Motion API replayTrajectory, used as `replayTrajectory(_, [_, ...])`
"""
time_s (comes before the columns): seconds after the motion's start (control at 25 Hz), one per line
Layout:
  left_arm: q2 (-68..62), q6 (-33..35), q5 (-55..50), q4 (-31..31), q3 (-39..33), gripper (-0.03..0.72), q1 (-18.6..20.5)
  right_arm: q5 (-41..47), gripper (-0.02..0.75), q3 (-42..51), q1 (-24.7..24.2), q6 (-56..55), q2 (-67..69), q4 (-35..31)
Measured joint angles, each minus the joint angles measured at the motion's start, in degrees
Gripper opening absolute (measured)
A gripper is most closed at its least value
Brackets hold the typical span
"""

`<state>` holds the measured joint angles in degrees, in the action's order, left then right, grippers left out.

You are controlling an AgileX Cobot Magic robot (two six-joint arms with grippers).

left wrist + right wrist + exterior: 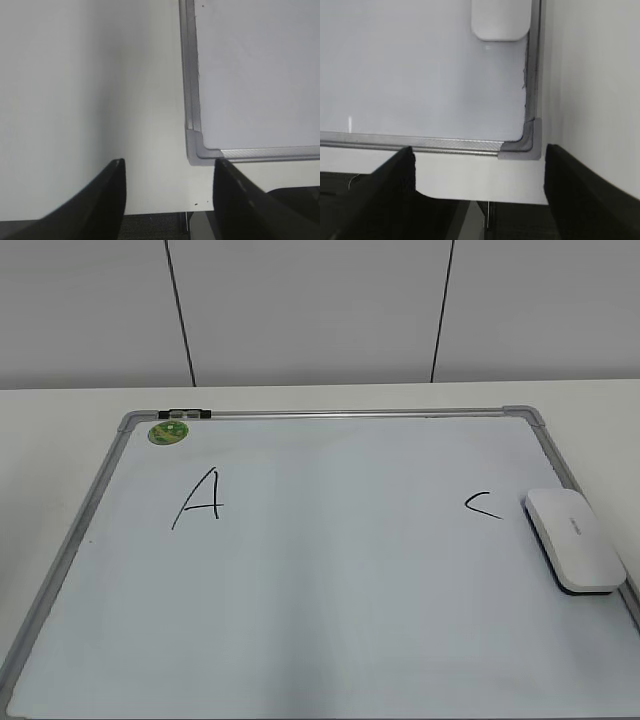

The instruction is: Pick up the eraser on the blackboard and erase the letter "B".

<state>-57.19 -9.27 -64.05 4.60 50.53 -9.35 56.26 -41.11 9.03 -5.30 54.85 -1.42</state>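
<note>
The blackboard (330, 580) is a large white board with a grey frame, lying flat on the table. It bears a black "A" (200, 497) at the left and a "C" (482, 505) at the right. No letter "B" shows between them; that area is plain white. The white eraser (574, 539) lies on the board's right edge beside the "C"; its near end shows in the right wrist view (501, 20). My left gripper (169, 192) is open and empty over the table by the board's near left corner (196, 145). My right gripper (479, 175) is open and empty by the near right corner (527, 142).
A small round green magnet (168, 432) sits at the board's far left corner, next to a grey clip on the frame (185, 415). The white table (60, 430) surrounds the board; its front edge (480, 197) lies just under both grippers. A white panelled wall stands behind.
</note>
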Motion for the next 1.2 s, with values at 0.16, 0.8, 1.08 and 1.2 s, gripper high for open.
replayTrajectory(0.16, [9.73,-0.10,0.00,0.00,-7.18,0.420,0.00,3.95,0.593,3.78,0.00,-0.02,-9.34,0.02])
replayTrajectory(0.8, [45.39,-0.23,-2.21,4.15,-19.12,0.420,0.00,13.32,0.592,10.53,0.00,1.21,-31.82,3.81])
replayTrajectory(1.08, [47.21,-0.23,0.41,4.24,-20.78,0.420,0.00,9.90,0.592,12.38,0.00,4.54,-32.22,4.04])
replayTrajectory(1.2, [47.21,-0.23,0.55,4.24,-20.78,0.420,0.00,9.28,0.592,12.63,0.00,4.88,-32.22,4.16])
